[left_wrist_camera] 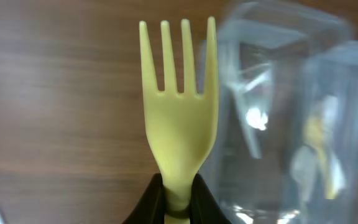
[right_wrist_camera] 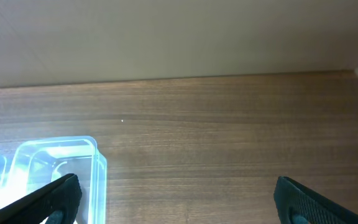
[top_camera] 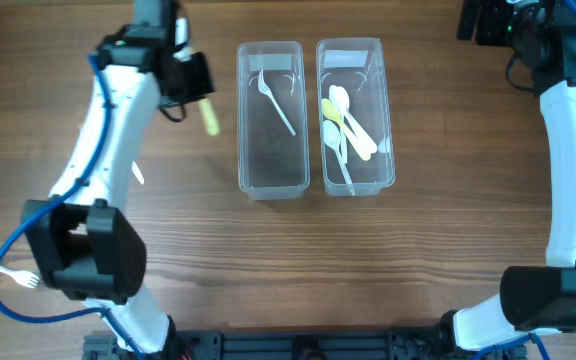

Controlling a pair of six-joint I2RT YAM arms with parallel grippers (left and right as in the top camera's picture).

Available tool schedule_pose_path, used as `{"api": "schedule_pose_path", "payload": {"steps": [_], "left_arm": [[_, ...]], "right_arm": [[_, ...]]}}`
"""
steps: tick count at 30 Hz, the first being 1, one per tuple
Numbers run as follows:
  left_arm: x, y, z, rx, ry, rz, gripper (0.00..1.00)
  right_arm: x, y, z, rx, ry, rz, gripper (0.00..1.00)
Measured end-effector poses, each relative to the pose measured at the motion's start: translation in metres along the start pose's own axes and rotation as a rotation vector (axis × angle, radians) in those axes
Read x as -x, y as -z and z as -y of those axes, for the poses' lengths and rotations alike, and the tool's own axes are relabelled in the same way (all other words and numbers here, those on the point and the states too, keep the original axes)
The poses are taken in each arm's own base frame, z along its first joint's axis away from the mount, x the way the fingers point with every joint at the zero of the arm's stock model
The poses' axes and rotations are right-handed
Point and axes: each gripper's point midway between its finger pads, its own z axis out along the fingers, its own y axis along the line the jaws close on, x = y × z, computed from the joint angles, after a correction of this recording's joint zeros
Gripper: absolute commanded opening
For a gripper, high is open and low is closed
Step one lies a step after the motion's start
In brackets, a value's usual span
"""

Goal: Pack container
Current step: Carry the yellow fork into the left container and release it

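Observation:
My left gripper (top_camera: 198, 92) is shut on the handle of a yellow plastic fork (top_camera: 209, 118), held above the table just left of the two clear containers. In the left wrist view the fork (left_wrist_camera: 179, 112) stands tines up between the black fingers (left_wrist_camera: 146, 205), with the containers blurred to its right. The left container (top_camera: 242, 120) holds one white utensil (top_camera: 276, 102). The right container (top_camera: 388, 110) holds several white and yellow spoons (top_camera: 346, 125). My right gripper (right_wrist_camera: 179, 205) stands wide open over bare table at the far right, with nothing between its fingers.
A white fork (top_camera: 13, 275) lies near the table's left edge, by the left arm's base. A small white piece (top_camera: 138, 174) shows beside the left arm. A container corner (right_wrist_camera: 95, 165) sits by the right gripper's left finger.

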Motion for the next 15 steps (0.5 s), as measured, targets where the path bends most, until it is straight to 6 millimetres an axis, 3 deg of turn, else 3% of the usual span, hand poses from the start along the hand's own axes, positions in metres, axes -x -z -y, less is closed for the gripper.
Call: {"api": "schedule_pose_path", "payload": {"steps": [2, 7, 12, 15], "left_arm": [[0.001, 0.004, 0.042, -0.059, -0.068, 0.038, 0.04], [-0.012, 0.004, 0.100, -0.138, -0.165, 0.063, 0.04], [-0.024, 0.003, 0.122, -0.162, -0.192, 0.055, 0.04], [-0.030, -0.008, 0.128, -0.162, -0.192, 0.034, 0.04]], "right_arm": [[0.000, 0.000, 0.000, 0.000, 0.000, 0.000, 1.00], [0.000, 0.000, 0.000, 0.000, 0.000, 0.000, 1.00], [0.000, 0.000, 0.000, 0.000, 0.000, 0.000, 1.00], [0.000, 0.000, 0.000, 0.000, 0.000, 0.000, 0.99]]}}
